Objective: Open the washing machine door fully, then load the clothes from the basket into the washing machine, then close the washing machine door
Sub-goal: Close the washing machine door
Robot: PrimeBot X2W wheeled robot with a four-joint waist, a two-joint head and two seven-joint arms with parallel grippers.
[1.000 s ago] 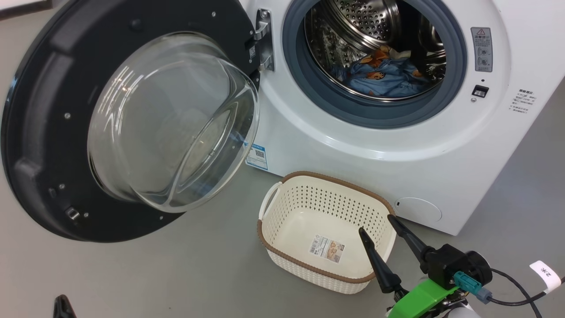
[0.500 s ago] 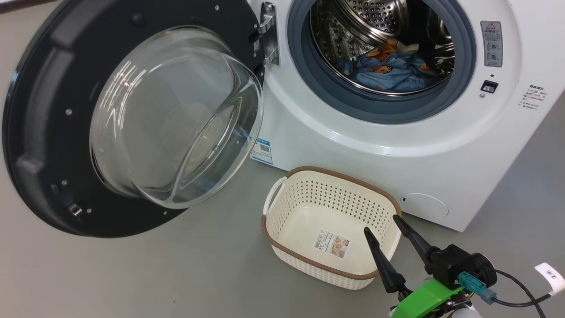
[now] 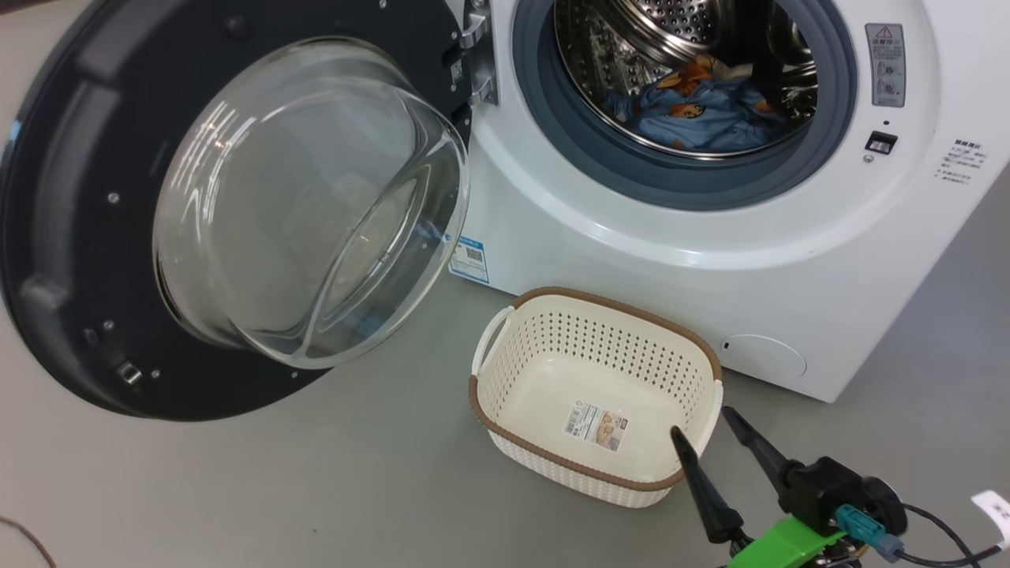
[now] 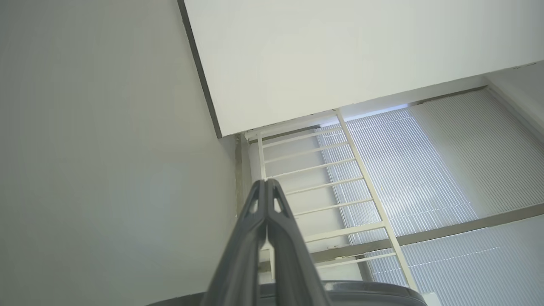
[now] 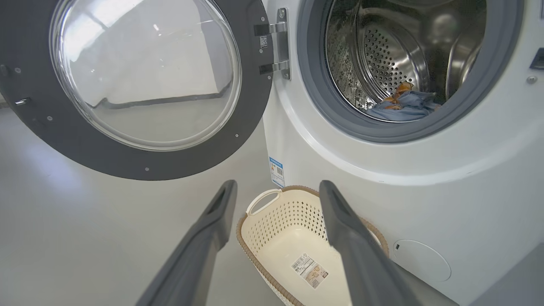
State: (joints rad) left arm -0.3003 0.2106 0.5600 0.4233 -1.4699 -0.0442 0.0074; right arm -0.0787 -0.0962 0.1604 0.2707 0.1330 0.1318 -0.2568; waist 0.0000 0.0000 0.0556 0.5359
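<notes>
Now clothes (image 3: 694, 114) lie in the drum (image 3: 663, 28); our right gripper (image 3: 702, 422) gapes near the empty basket (image 3: 615, 302), left gripper (image 4: 267, 183) pinched together; we reckon the open, rigid washing machine door (image 3: 71, 197) wants pushing at its rim

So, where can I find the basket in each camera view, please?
Head view: basket, lower centre, before the washing machine.
Right wrist view: bottom centre, framed by the right gripper.
Left wrist view: faces a white barred frame.
Shared landmark: the machine's blue label.
</notes>
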